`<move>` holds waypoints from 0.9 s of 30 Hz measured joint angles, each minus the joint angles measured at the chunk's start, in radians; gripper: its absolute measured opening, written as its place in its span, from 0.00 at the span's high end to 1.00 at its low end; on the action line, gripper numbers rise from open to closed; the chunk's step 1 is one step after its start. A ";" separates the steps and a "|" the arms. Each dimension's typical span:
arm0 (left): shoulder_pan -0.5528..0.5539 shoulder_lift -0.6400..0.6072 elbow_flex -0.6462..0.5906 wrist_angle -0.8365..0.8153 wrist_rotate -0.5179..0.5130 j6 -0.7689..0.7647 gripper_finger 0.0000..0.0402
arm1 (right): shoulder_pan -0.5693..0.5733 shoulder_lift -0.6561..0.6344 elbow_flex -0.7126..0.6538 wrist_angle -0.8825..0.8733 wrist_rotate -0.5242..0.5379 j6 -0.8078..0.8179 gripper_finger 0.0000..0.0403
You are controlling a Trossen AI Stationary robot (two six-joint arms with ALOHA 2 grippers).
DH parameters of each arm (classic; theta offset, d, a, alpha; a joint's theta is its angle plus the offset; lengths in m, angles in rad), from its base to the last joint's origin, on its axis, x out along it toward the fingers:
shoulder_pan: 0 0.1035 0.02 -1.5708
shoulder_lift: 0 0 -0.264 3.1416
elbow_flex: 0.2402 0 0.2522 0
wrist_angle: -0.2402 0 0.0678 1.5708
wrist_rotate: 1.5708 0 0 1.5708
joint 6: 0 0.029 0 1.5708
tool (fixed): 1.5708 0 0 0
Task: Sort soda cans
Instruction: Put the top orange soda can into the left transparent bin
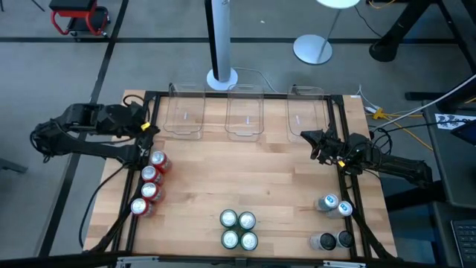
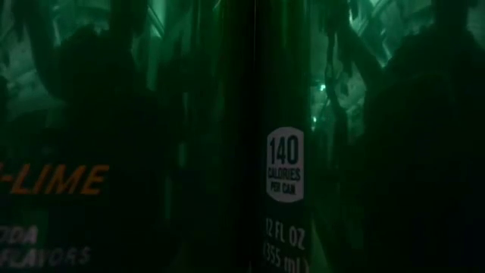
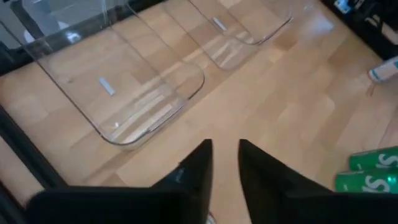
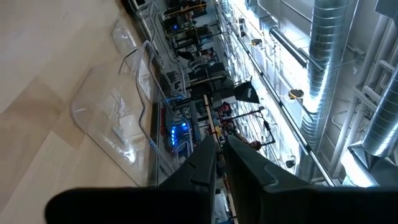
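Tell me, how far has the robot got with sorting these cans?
Nothing is binned yet: all three clear bins sit empty. The red cans, green cans and blue and dark cans stand grouped by colour. The left claw is slightly parted and holds nothing; the right claw is shut and empty.

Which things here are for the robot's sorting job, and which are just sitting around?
For the job:
- red cans
- green cans
- blue and silver cans
- dark cans
- three clear bins

Just around:
- red cart on the floor
- white round stand base
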 joint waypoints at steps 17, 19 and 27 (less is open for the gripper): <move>0.000 0.047 -0.072 0.033 -0.016 0.042 0.27 | 0.000 0.000 0.000 0.002 -0.006 -0.003 0.91; 0.000 0.079 -0.071 0.039 0.010 0.078 0.26 | 0.000 0.000 0.000 0.004 -0.002 -0.016 0.91; 0.000 0.317 -0.071 -0.029 0.176 0.115 0.26 | 0.000 0.000 0.000 0.005 0.003 -0.026 0.91</move>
